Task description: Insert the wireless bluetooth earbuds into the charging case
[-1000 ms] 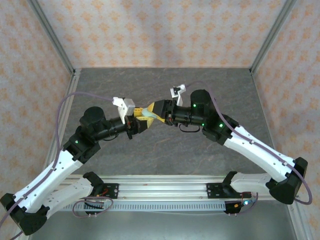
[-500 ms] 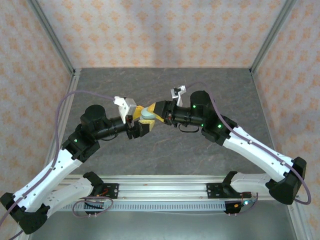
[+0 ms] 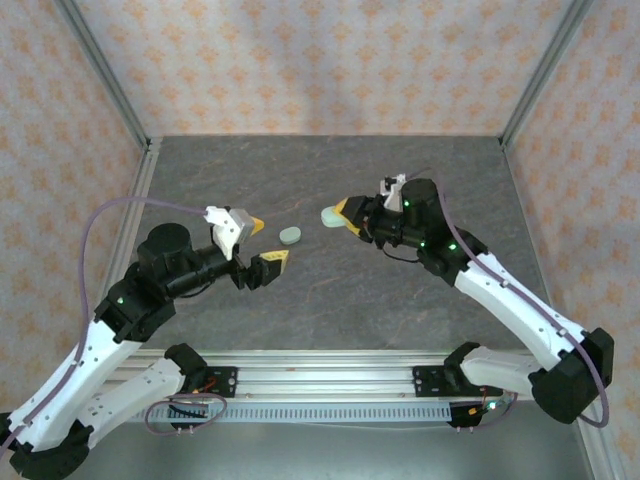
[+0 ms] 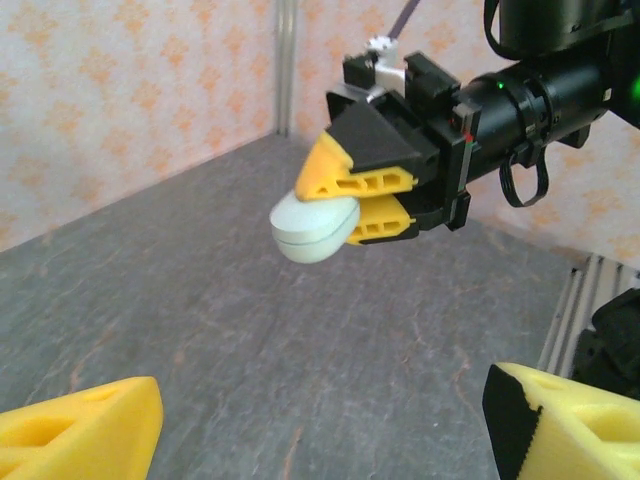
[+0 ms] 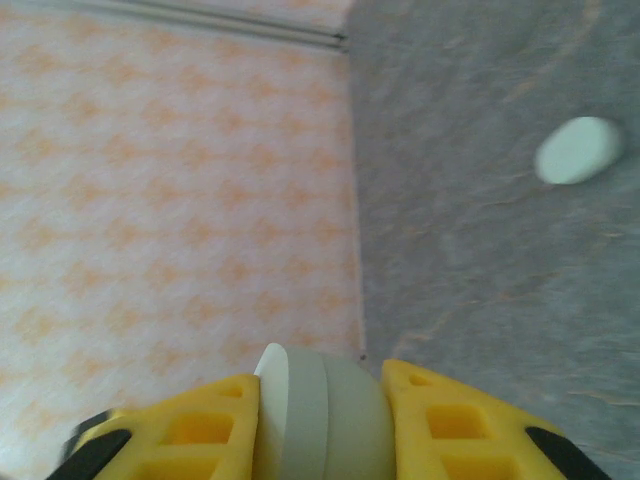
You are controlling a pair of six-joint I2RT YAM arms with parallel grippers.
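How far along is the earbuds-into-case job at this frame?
It looks late in the job. Done: one pale green case lies on the table, apparently closed, apart from both arms. In hand: the right gripper holds a second case in the air, lid shut; the left gripper is open and empty. Left: setting it down. Whether earbuds are inside cannot be told.

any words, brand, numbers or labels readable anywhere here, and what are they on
No readable text anywhere.
Pale green case in the right gripper: plain shell on the side that shows, no brand or label.
Second case lying on the table: too small to tell.
Wallpaper: orange pattern, no letters.
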